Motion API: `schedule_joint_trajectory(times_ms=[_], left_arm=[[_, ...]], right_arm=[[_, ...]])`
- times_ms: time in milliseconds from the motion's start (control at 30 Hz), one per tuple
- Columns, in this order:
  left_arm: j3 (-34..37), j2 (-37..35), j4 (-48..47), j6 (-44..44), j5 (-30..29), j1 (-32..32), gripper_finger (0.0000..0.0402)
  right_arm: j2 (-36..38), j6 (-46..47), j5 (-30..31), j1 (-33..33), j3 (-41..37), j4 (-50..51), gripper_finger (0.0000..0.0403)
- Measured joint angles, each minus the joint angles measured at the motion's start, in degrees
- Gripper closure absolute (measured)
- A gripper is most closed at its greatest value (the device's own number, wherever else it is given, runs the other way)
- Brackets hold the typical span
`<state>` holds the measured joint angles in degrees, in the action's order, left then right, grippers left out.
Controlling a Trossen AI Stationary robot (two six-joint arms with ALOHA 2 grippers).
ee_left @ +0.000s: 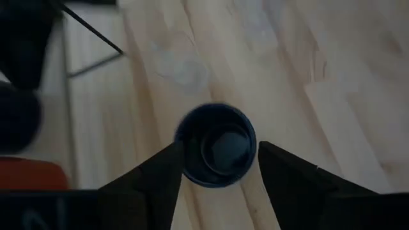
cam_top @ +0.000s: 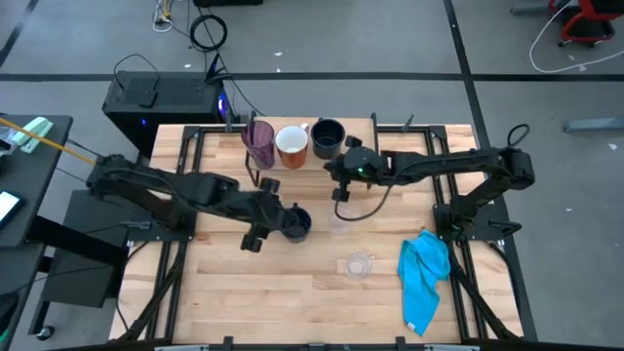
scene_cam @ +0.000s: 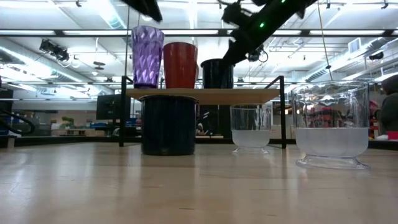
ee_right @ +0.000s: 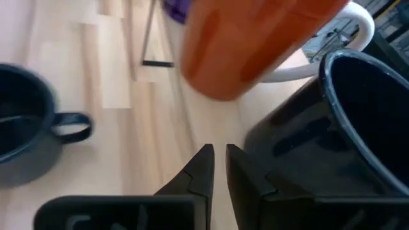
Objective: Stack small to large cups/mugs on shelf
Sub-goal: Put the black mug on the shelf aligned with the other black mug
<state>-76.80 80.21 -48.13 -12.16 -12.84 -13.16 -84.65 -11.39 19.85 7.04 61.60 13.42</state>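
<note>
Biggest risk here, honestly: the navy mug on the table (cam_top: 295, 224) could get clipped and tipped, since the left gripper (cam_top: 278, 222) was moving well above it with the fingers (ee_left: 153, 185) spread. Nothing was being gripped as far as could be judged from the left wrist view; the mug looked released and standing on the tabletop (cam_top: 273, 292), at about 6 o'clock from the shelf (scene_cam: 205, 94).

The second worry was the shelf itself. The purple tumbler (cam_top: 258, 142), the orange mug (cam_top: 292, 146) and the other navy mug (cam_top: 327, 137) were lined up tight, and the right gripper (cam_top: 343, 168) was held just beside that mug, nearly pinched shut and empty. A nudge could be enough to shove the row.

Two clear glasses (scene_cam: 250, 127) (scene_cam: 330, 124) were left on the table, not yet shelved.
</note>
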Motion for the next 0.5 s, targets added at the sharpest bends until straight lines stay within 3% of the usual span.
schedule_joint_trajectory(times_ms=[500], left_arm=[[-0.04, -9.66, 0.81, 1.03, -0.46, 2.10, 0.0213]], right_arm=[[-4.52, -3.20, 1.07, 3.40, -0.02, -3.42, 0.0378]])
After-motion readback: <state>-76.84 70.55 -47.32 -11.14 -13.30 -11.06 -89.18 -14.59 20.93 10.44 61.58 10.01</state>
